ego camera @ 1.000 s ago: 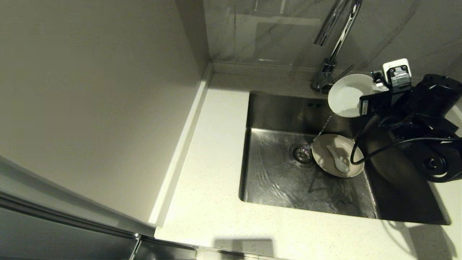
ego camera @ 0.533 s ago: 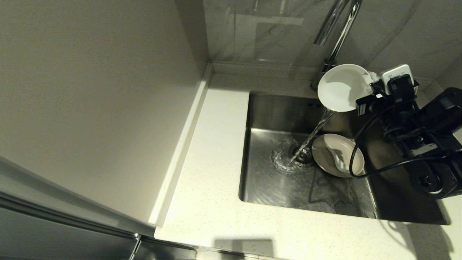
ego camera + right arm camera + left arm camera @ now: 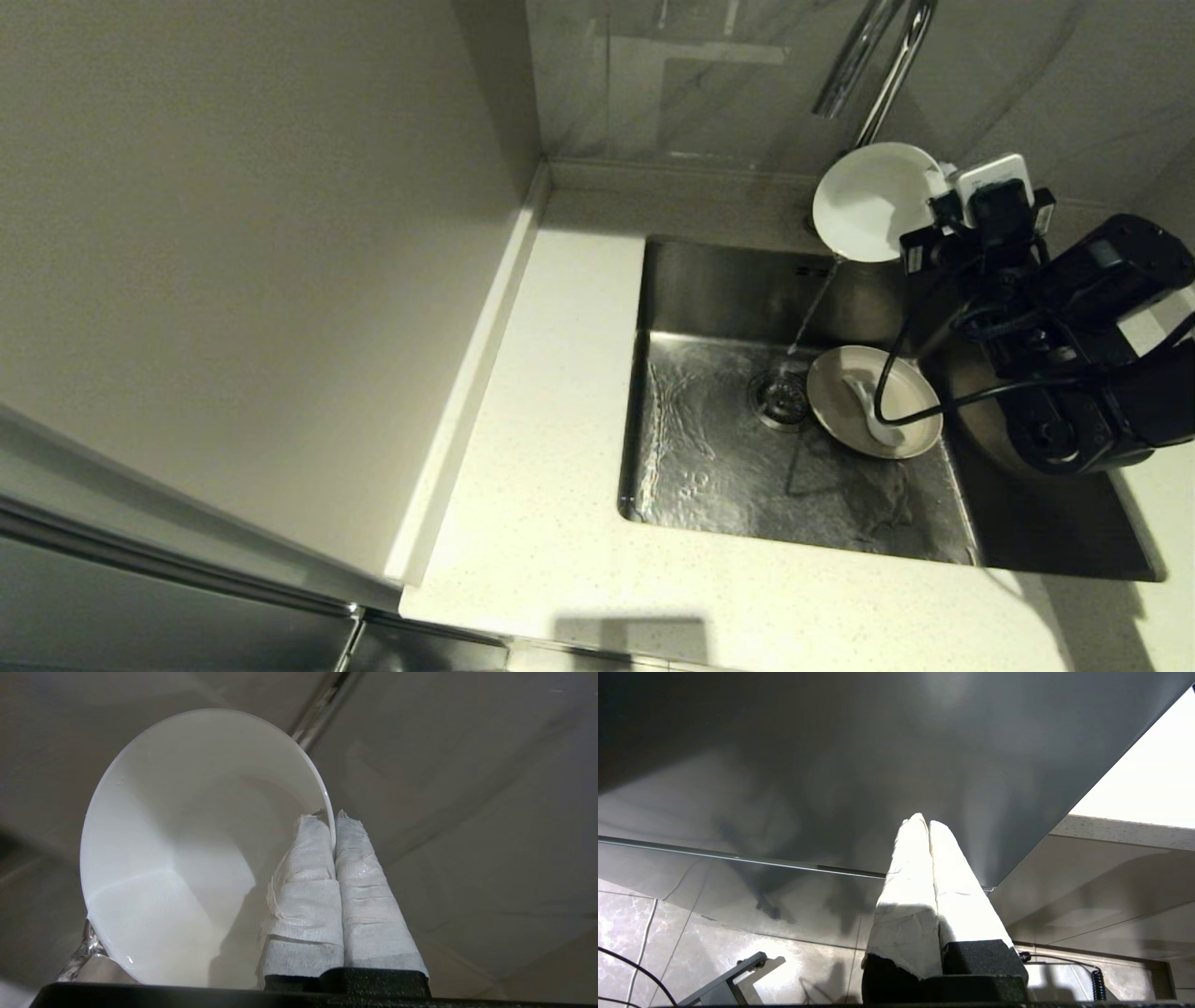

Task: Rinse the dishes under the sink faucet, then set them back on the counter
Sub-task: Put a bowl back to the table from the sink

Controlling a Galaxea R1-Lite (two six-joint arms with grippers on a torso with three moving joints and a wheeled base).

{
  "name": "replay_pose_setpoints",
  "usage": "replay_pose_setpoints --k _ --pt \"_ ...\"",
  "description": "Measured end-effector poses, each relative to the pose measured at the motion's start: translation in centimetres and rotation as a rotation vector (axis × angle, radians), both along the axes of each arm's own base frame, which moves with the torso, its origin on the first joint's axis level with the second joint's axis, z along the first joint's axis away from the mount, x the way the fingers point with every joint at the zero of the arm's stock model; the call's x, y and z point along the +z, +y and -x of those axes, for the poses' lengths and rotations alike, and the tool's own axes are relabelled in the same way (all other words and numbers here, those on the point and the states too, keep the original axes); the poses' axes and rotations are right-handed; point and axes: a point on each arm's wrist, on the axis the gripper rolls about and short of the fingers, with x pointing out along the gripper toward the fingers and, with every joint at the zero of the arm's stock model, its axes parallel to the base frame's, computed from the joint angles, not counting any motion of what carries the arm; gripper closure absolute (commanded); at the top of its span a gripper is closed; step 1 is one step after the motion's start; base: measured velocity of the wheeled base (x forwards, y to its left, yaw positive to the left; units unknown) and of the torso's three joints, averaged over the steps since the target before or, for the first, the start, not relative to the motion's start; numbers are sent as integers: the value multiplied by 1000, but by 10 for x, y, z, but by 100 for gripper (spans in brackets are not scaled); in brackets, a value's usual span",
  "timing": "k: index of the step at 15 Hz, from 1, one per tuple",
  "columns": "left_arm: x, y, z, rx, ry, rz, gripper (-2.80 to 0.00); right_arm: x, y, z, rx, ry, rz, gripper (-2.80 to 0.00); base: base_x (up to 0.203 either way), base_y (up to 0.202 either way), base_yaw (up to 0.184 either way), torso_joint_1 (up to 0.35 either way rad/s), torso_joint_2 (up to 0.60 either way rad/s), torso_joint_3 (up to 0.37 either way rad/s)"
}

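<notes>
My right gripper [image 3: 332, 821] is shut on the rim of the small white bowl [image 3: 187, 849], one finger inside and one outside. In the head view the bowl [image 3: 868, 201] hangs tipped on its side over the back of the sink [image 3: 719, 457], just under the chrome faucet [image 3: 878, 65]. A thin trickle of water [image 3: 812, 313] falls from its lower rim toward the drain strainer [image 3: 780, 397]. The cream plate [image 3: 910, 425] lies in the basin beside the drain with the spoon [image 3: 868, 406] on it. My left gripper [image 3: 927, 823] is shut on nothing, parked low in front of a dark cabinet.
The speckled counter [image 3: 551, 467] runs along the sink's left and front sides, with a raised edge against the left wall. The sink floor is wet and rippled. My right arm [image 3: 1083, 355] hangs over the sink's right half.
My right gripper has lifted the bowl up and back toward the faucet and tipped it further. The water poured out in a thick stream half a second ago and is now a thin trickle.
</notes>
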Motion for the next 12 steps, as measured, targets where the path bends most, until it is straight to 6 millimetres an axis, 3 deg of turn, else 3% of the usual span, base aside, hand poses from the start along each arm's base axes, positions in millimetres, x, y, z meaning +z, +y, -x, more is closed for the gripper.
replay_pose_setpoints --k 5,12 --pt "0 0 0 0 0 0 0 41 -23 -5 -88 -161 -34 0 0 0 0 0 0 0" --pt "0 0 0 0 0 0 0 96 -60 9 -170 -368 32 0 0 0 0 0 0 0"
